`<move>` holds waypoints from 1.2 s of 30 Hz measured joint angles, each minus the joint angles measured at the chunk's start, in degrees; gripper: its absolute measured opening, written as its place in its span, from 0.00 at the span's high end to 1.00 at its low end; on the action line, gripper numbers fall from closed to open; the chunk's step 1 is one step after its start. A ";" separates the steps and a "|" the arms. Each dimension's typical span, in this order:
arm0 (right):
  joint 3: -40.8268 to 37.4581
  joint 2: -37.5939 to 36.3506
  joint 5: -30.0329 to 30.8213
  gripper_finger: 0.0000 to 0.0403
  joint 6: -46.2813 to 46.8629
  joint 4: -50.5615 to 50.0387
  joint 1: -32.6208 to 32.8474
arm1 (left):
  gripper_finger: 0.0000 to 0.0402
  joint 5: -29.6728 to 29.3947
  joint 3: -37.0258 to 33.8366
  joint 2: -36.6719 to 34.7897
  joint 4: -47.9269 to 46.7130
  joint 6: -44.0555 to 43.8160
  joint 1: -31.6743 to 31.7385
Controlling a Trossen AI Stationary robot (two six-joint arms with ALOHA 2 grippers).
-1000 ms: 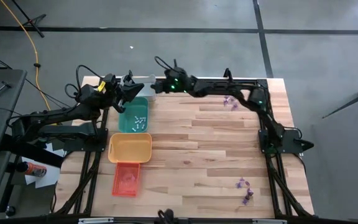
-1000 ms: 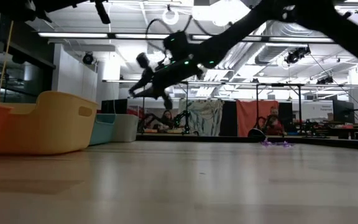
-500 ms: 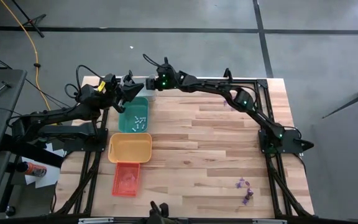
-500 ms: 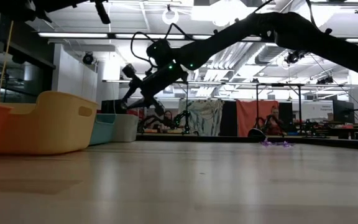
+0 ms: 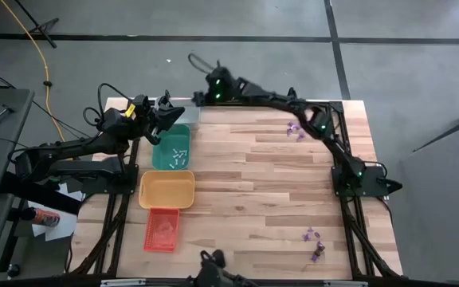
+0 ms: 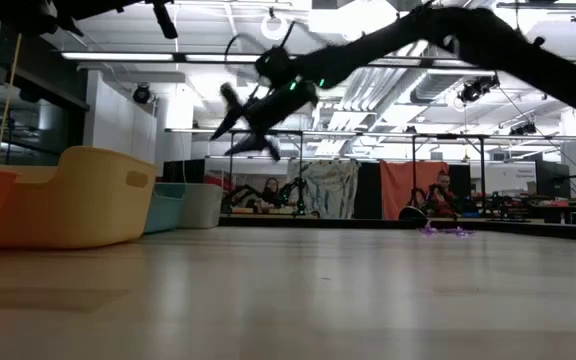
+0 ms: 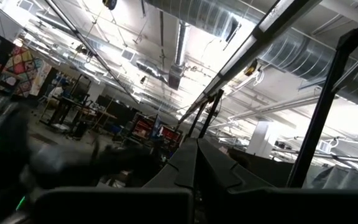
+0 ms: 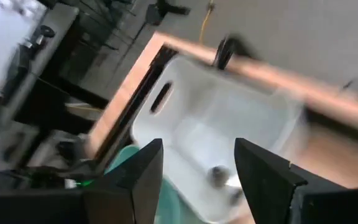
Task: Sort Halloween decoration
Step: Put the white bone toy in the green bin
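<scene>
Over the far left corner of the table I see my right gripper (image 5: 198, 97) raised above the grey tray (image 8: 229, 134), its two fingers (image 8: 263, 171) spread apart with nothing between them. From the right wrist view I look down into that pale tray and can make out one small trinket (image 8: 218, 175) lying on its floor; I cannot tell its colour. In the low view the same gripper (image 6: 236, 122) hangs high above the tabletop with its jaws parted.

My left gripper (image 5: 171, 114) waits at the far left, just beside the far end of the teal tray (image 5: 170, 147); its fingers (image 7: 194, 165) are pressed together and hold nothing. Whitish pieces (image 5: 178, 155) lie scattered inside the teal tray. Next toward me come the yellow tray (image 5: 166, 190) and then the orange tray (image 5: 162, 229), which holds something faint I cannot identify.

Of the Halloween decoration left unsorted, a few purple trinkets (image 5: 296, 130) lie on the wood near the far right, beneath my right arm, and another purple cluster (image 5: 315, 243) sits near the front right corner, well apart from the trays.
</scene>
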 joint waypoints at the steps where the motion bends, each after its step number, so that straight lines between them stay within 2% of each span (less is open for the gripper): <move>1: 0.05 -1.71 1.27 0.52 -3.38 -3.37 -0.44 | 1.00 0.00 0.00 0.00 -0.01 0.02 0.00; 6: -0.06 -8.13 16.42 0.52 -16.83 -24.06 -0.99 | 1.00 -0.04 -0.02 0.00 -0.27 0.34 0.02; 9: -1.20 -10.49 21.13 0.52 -18.70 -33.78 -1.71 | 1.00 -0.04 -0.02 0.00 -0.39 1.94 0.00; 11: -5.39 -12.14 22.91 0.52 -18.24 -36.36 -2.31 | 1.00 -0.06 -0.02 0.00 -0.44 2.75 0.00; 15: -21.16 -19.61 24.46 0.52 -16.22 -33.84 -3.46 | 1.00 -0.07 -0.02 0.00 -0.59 3.04 0.02; 21: -50.74 -36.91 24.45 0.52 -7.35 -24.13 -7.29 | 1.00 -0.08 -0.02 0.00 -1.51 3.06 0.02; 25: -64.53 -46.76 24.08 0.52 -2.02 -23.54 -10.07 | 1.00 -0.10 -0.02 0.00 -1.57 3.06 0.02; 28: -70.32 -51.53 23.96 0.52 1.69 -23.45 -12.26 | 1.00 -0.11 -0.02 0.00 -1.60 3.06 0.02; 31: -73.47 -52.68 24.46 0.55 2.50 -23.35 -13.76 | 1.00 -0.11 -0.02 0.00 -1.60 3.06 0.02; 33: -74.56 -52.36 24.71 0.60 2.49 -22.93 -14.47 | 1.00 -0.13 -0.02 0.00 -1.60 3.06 0.02; 36: -74.94 -50.69 24.75 0.73 2.00 -20.64 -15.80 | 1.00 -0.13 -0.02 0.00 -1.60 3.06 0.02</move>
